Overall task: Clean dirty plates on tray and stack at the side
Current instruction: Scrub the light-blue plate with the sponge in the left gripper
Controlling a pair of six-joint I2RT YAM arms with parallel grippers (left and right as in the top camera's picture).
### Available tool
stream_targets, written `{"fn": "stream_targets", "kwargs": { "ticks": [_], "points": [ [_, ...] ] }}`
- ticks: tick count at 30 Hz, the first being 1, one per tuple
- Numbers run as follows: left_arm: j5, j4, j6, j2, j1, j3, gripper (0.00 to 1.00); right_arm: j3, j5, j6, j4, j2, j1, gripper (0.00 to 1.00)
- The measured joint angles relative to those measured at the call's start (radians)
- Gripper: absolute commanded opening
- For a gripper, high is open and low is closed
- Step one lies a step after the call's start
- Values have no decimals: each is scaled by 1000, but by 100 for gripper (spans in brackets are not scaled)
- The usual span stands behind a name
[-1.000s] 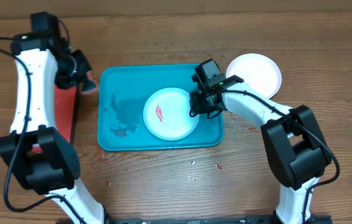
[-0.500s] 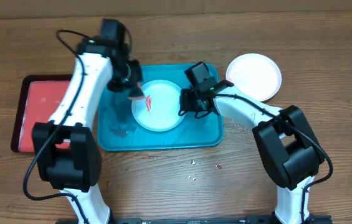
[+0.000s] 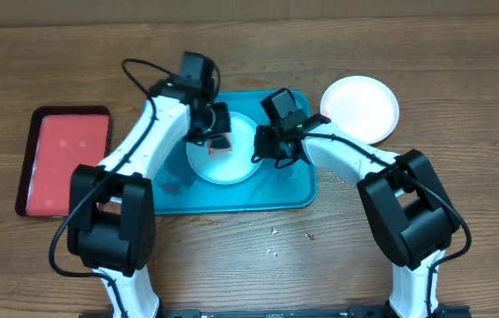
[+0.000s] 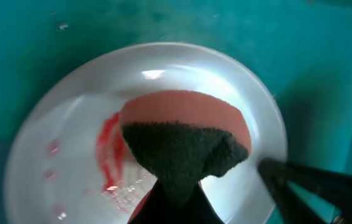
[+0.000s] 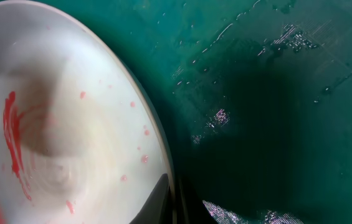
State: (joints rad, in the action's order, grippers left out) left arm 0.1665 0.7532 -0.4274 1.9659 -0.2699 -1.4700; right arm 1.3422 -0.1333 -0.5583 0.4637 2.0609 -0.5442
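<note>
Wooden counter | left jaws clamped on sponge, held over smeared white plate | right jaws closed on that plate's rim | plate is kept inside teal tray | second white plate is set on the counter beside the tray

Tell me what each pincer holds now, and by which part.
The left pincer pinches the sponge by its dark scouring side. The right pincer grips the white plate by its rim, on the tray.
</note>
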Motion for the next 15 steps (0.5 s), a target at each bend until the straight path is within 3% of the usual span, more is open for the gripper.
{"fn": "stream_targets", "kwargs": {
  "ticks": [5,15],
  "points": [
    [6,-135,-79,0,-31,67,4,0,0,-10,0,0,0,4],
    [-48,-235,-129,0,-32,190,4,0,0,-14,0,0,0,4]
  ]
}}
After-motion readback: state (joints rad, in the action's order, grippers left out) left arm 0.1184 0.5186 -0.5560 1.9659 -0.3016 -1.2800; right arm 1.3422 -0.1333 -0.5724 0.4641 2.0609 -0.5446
